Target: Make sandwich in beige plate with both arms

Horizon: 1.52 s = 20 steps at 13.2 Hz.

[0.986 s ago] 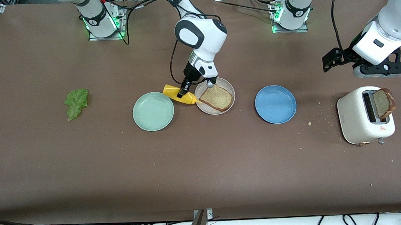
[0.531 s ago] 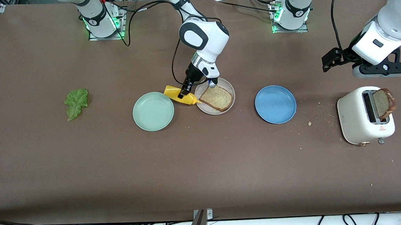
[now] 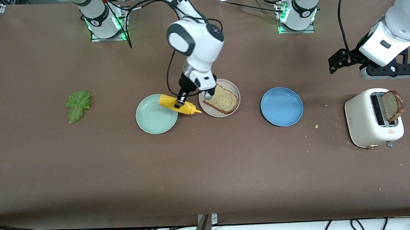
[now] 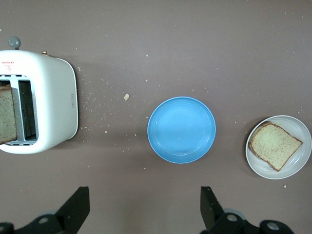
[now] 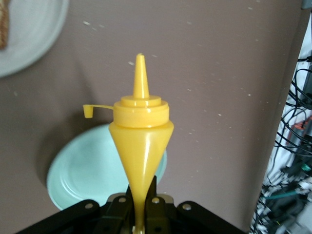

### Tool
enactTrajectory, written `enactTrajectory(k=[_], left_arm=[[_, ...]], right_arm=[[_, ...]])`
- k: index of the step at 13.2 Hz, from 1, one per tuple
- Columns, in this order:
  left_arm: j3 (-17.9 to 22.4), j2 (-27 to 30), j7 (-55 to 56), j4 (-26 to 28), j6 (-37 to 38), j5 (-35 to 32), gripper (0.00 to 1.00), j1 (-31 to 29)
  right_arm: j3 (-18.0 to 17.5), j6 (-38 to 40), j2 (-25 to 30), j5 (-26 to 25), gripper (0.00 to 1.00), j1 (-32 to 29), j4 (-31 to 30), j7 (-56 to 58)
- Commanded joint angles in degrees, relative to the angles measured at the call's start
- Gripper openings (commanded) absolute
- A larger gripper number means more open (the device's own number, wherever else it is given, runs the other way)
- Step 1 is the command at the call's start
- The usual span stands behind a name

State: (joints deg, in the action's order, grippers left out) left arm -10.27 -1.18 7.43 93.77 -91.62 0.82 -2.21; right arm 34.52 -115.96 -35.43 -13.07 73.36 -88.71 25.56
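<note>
The beige plate (image 3: pixel 232 85) holds one slice of bread (image 3: pixel 222 99) with nothing on top; the left wrist view shows the same plate (image 4: pixel 303 160) and slice (image 4: pixel 273 145). My right gripper (image 3: pixel 180 101) is shut on a yellow squeeze bottle (image 3: pixel 170 102), held tilted over the mint green plate's (image 3: pixel 151 118) rim, nozzle toward the beige plate. In the right wrist view the bottle (image 5: pixel 141 126) sticks out from the shut gripper (image 5: pixel 141 195). A second slice (image 3: pixel 393 105) stands in the toaster (image 3: pixel 365 119). My left gripper (image 3: pixel 390 70) waits open above the table near the toaster. The lettuce leaf (image 3: pixel 78 105) lies toward the right arm's end.
A blue plate (image 3: pixel 281 106) sits between the beige plate and the toaster, also seen as the blue plate (image 4: pixel 181 129) from the left wrist. Crumbs lie scattered beside the toaster (image 4: pixel 44 105). Cables run along the table's near edge.
My right gripper has carried the yellow bottle off the beige plate's rim toward the mint green plate. The left arm has not moved.
</note>
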Motion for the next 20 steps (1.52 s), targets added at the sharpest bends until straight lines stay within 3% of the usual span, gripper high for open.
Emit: enactTrajectory(k=[1,5,8,11,15,20], left_arm=[[-0.1,-0.66,0.56,-1.48,0.65,-1.26,1.0,0.37],[-0.1,-1.01,0.48,-1.66,0.65,-1.17,1.0,0.37],[-0.1,-1.63,0.48,-1.66,0.74,-0.47,1.0,0.37],[-0.1,-1.72,0.39,-1.66,0.82,-0.47,1.0,0.28],[-0.1,-1.72,0.39,-1.66,0.82,-0.47,1.0,0.28],[-0.1,-1.72,0.39,-1.66,0.91,-0.47,1.0,0.28]], right_arm=[[1.42,0.91,7.37,9.15,0.0,-5.23,-1.47,14.98],[8.97,1.53,13.53,32.08,0.0,-11.74,-5.15,38.46],[17.49,2.49,17.48,50.0,0.0,-11.84,-13.48,54.63],[25.93,8.1,18.11,67.42,0.0,-12.62,-22.27,72.82],[26.48,18.11,16.19,83.52,0.0,-20.7,-32.91,92.43],[25.35,33.48,5.4,93.2,0.0,-28.96,-36.27,108.97]])
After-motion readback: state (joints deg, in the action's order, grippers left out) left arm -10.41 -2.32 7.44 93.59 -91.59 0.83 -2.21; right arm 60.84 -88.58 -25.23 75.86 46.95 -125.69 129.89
